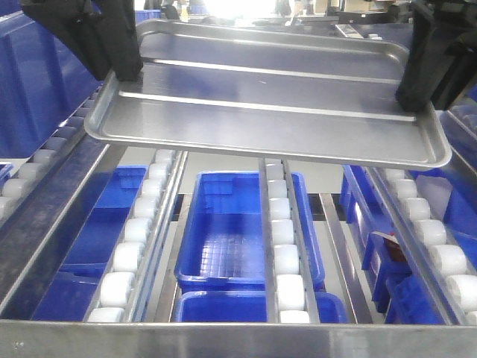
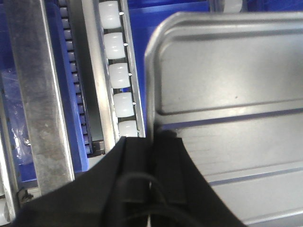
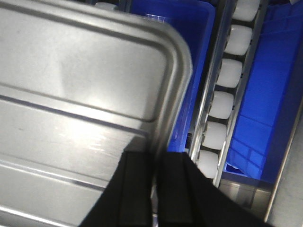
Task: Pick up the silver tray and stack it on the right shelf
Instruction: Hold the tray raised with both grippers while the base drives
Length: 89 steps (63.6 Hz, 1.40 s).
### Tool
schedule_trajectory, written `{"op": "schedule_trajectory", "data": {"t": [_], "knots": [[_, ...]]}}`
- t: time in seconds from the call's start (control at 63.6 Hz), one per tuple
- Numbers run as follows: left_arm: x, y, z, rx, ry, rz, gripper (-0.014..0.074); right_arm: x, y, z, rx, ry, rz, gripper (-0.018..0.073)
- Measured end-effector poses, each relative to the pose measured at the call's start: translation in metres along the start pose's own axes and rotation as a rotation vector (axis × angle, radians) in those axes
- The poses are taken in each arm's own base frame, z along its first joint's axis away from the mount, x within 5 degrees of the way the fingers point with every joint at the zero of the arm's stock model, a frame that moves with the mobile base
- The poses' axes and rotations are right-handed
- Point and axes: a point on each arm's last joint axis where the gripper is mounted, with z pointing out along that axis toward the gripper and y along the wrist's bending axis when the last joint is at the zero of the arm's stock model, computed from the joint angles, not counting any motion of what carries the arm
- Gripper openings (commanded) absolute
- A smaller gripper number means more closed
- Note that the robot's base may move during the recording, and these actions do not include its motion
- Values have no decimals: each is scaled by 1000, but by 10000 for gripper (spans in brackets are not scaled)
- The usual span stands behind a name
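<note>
- We see the tray (image 1: 268, 97) held in the air across the upper half of the front view, one gripper on each short end.
- The left gripper (image 1: 125, 68) is clenched on the tray's left rim. In the left wrist view its black fingers (image 2: 170, 163) sit on either side of the raised edge, close to a rounded corner.
- The right gripper (image 1: 416, 93) is clamped on the right rim in the same way. In the right wrist view the rim runs down between its two fingers.
- The tray lies floor-up and nearly level, with its near edge dropping a little toward the right. Both long ridges run left to right across its floor, and the far edge shows clearly.
- It hangs over the shelf (image 1: 335, 253), above the far part of the roller rails. The near edge appears clear of the rollers (image 1: 285, 257) passing under it. The far edge appears to touch nothing.
- The front bar (image 1: 223, 339) fills the bottom of the front view, well apart from the tray and nearer the camera.
- Three rails of white rollers run away from the bar and pass under the tray. A fourth sits at the far left edge.
- Below the rails, blue bins (image 1: 238, 224) are visible through the gaps. The middle one is open, and we see only its ribbed floor.
- In the left wrist view a rail of rollers lies just left of the tray's corner. In the right wrist view another rail lies just right of it, with a blue bin between the tray and that rail.
</note>
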Motion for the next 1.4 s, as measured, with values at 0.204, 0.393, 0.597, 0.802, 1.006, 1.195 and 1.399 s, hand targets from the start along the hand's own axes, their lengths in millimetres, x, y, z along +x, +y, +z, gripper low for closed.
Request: {"op": "schedule_trajectory", "data": {"t": [0.204,0.393,0.597,0.802,1.006,1.195,1.399], "knots": [[0,0,0,-1,2,0,-93,0,0,0,0,0,0,57],[0,0,0,-3,1,1,-93,0,0,0,-1,0,3,57],[0,0,0,-3,1,1,-94,0,0,0,-1,0,3,57],[0,0,0,-3,1,1,-94,0,0,0,-1,0,0,57],[0,0,0,-3,1,1,-93,0,0,0,-1,0,0,57],[0,0,0,-3,1,1,-94,0,0,0,-1,0,3,57],[0,0,0,-3,1,1,-94,0,0,0,-1,0,0,57]]}}
